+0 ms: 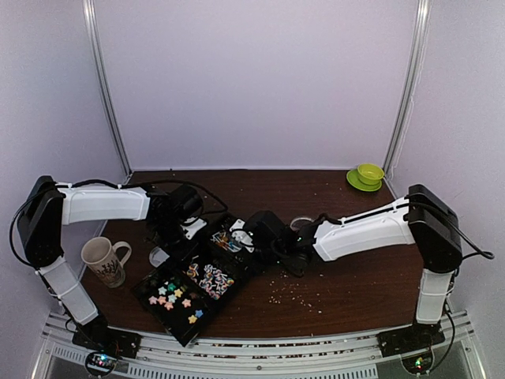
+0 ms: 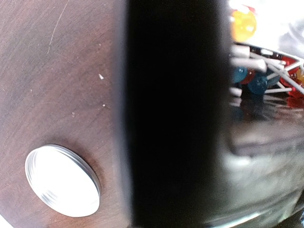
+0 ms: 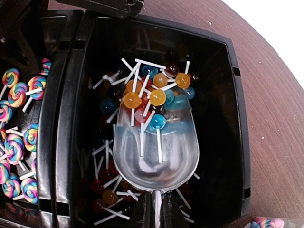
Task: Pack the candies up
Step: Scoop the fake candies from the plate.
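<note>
Round stick candies (image 3: 157, 97), heaped in metal scoop (image 3: 164, 167)

Mug (image 1: 103, 260), green cup (image 1: 369, 171), lid (image 2: 61, 180)

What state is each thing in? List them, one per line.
Scoop: loaded with lollipops, in tray.
Right hand: shut on scoop.
Left hand: shut, at tray edge.
Mug: upright.
Lid: lying flat, loose.
Cup: upright on saucer.
</note>
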You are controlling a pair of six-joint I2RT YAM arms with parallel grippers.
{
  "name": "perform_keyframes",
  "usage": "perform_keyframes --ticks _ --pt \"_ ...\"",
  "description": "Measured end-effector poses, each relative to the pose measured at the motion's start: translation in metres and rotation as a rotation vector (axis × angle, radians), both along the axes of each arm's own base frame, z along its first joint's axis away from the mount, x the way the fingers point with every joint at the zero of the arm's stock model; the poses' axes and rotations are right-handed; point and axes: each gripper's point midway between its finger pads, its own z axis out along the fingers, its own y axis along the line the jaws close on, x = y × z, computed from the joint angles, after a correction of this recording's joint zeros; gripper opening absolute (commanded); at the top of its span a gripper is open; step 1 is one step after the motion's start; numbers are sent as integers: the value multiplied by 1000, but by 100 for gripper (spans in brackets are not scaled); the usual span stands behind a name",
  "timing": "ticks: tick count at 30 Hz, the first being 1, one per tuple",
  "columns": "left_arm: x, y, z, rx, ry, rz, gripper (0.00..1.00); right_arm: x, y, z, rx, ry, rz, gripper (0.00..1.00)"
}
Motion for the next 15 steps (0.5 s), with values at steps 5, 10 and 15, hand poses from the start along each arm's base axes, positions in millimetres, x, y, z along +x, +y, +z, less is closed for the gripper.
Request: perform_keyframes --ticks 5,10,15 --pt "-1 -2 0 -14 9 -2 0 -1 -3 -5 65 -25 4 0" --pt "-2 -6 1 -33 15 -16 0 -7 -13 -9 117 -47 9 0" --pt "1 -9 1 -46 5 -20 0 -8 -18 -6 150 -62 8 0"
